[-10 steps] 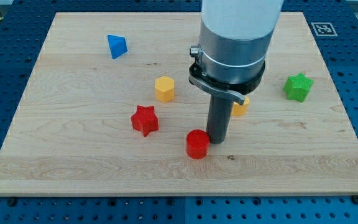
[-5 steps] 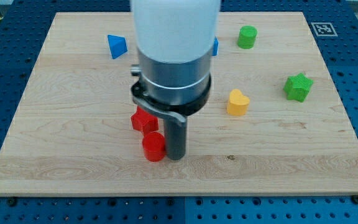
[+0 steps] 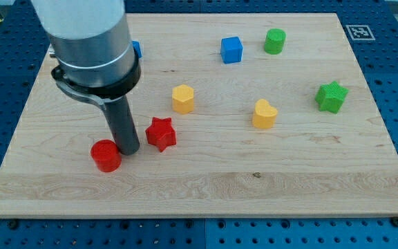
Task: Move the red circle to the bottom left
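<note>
The red circle (image 3: 106, 155) lies on the wooden board (image 3: 199, 187) toward the view's lower left. My tip (image 3: 127, 149) stands right against its right side, touching it. The red star (image 3: 161, 133) sits just to the right of my tip, a small gap away. The arm's wide body covers the board's upper left.
A yellow hexagon (image 3: 182, 99) sits right of centre-left, a yellow heart (image 3: 264, 114) further right. A blue cube (image 3: 231, 50) and a green cylinder (image 3: 275, 41) are at the top. A green star (image 3: 332, 96) is at the right. A blue block (image 3: 136, 49) peeks out behind the arm.
My tip has slid to the view's left, pushing the red circle with it, past the red star. The other blocks have not moved.
</note>
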Robot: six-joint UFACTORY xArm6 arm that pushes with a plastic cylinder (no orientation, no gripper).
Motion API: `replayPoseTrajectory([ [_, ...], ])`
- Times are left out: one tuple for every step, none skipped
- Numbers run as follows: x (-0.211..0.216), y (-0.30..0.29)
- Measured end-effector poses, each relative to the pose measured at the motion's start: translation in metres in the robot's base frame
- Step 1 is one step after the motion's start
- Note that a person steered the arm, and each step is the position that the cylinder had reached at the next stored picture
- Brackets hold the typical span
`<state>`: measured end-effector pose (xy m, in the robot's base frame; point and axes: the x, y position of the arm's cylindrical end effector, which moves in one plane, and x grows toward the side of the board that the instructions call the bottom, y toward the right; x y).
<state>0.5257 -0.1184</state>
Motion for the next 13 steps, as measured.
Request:
replayPoseTrajectory([
  [0.008, -0.015],
  [0.008, -0.042],
  [0.008, -0.061],
  [0.01, -0.071],
  [0.013, -0.077],
  [-0.008, -0.065],
  [-0.011, -0.04],
  [0.014, -0.04],
  [0.017, -0.04],
  [0.022, -0.04],
  [0.028, -0.053],
  [0.028, -0.073],
  [0.028, -0.075],
])
